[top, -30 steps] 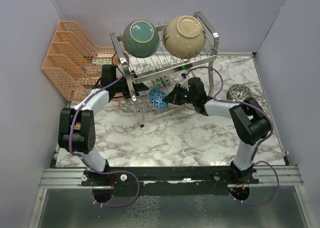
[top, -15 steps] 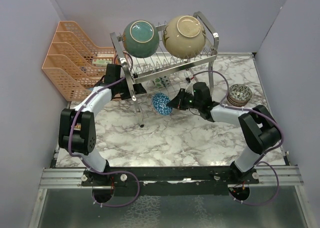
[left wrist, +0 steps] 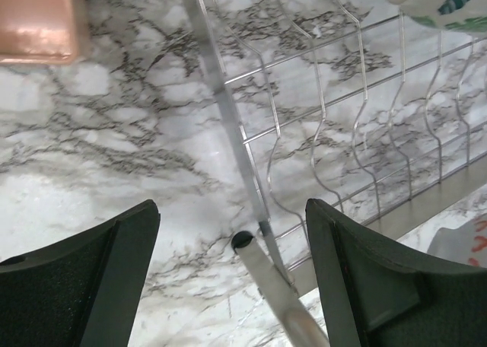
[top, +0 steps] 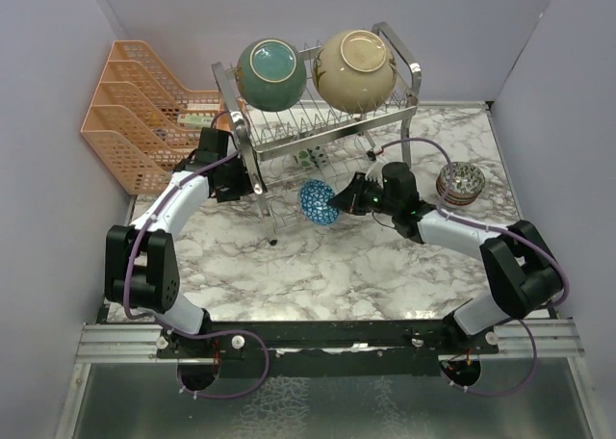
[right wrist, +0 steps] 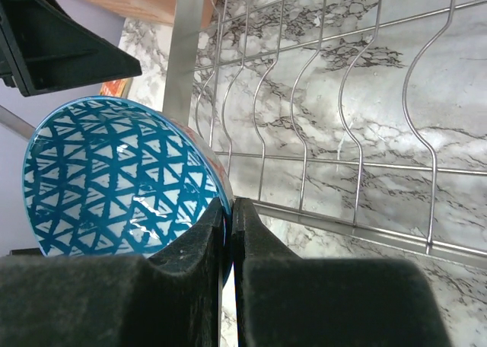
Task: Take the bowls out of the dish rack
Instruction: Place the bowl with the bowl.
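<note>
The silver wire dish rack (top: 318,121) stands at the back with a teal bowl (top: 270,72) and a cream bowl (top: 355,68) on its top tier. My right gripper (top: 339,202) is shut on the rim of a small blue patterned bowl (top: 317,201), held just in front of the rack's lower tier; the bowl shows large in the right wrist view (right wrist: 114,179). A small bowl with green leaf motifs (top: 310,156) sits on the lower tier. My left gripper (top: 234,181) is open and empty at the rack's left leg (left wrist: 251,187).
An orange plastic mesh organizer (top: 144,112) stands at the back left. A stack of small patterned bowls (top: 460,183) sits on the marble table (top: 318,266) at the right. Grey walls close in on both sides.
My right gripper has drawn the blue bowl out of the lower tier and forward, the arm swinging right. My left gripper has drawn back to the left, out of the rack, and turned.
</note>
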